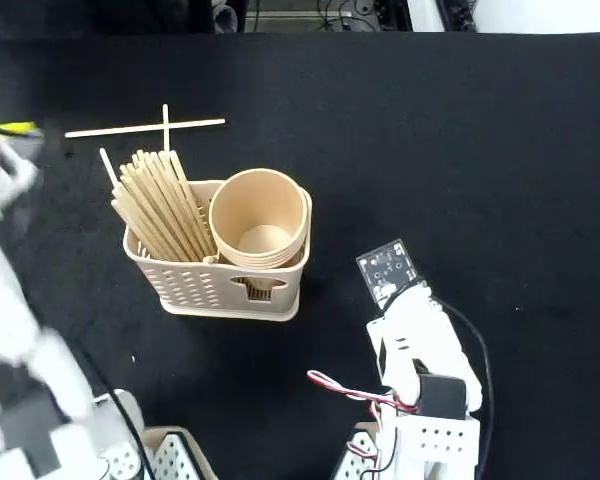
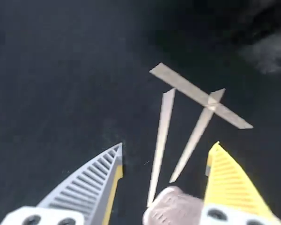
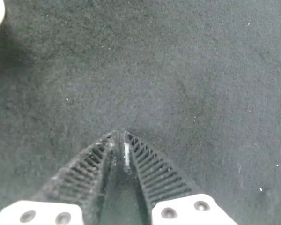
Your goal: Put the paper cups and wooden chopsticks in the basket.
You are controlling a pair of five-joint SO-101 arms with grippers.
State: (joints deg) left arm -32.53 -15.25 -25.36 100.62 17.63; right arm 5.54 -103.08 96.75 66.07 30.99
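Left gripper (image 2: pixel 167 144): jaws spread, nothing held, poised above the loose chopsticks (image 2: pixel 201 96). Right gripper (image 3: pixel 119 136): clenched on nothing, over bare table (image 3: pixel 201 70) on the cup side of the basket (image 1: pixel 220 285).

Risk, as I judge it: the loose sticks lie crossed. A pinch at the crossing could grab one and flick another, or lift them skewed so that they catch the basket rim. They are thin and lie flat, so the pads may slide over them. The stick compartment looks crowded.

Chopsticks: pale, slim wood, on the table just behind the basket. Bundle (image 1: pixel 160 205) leans inside the basket, and the paper cups (image 1: pixel 260 230) sit nested beside it.
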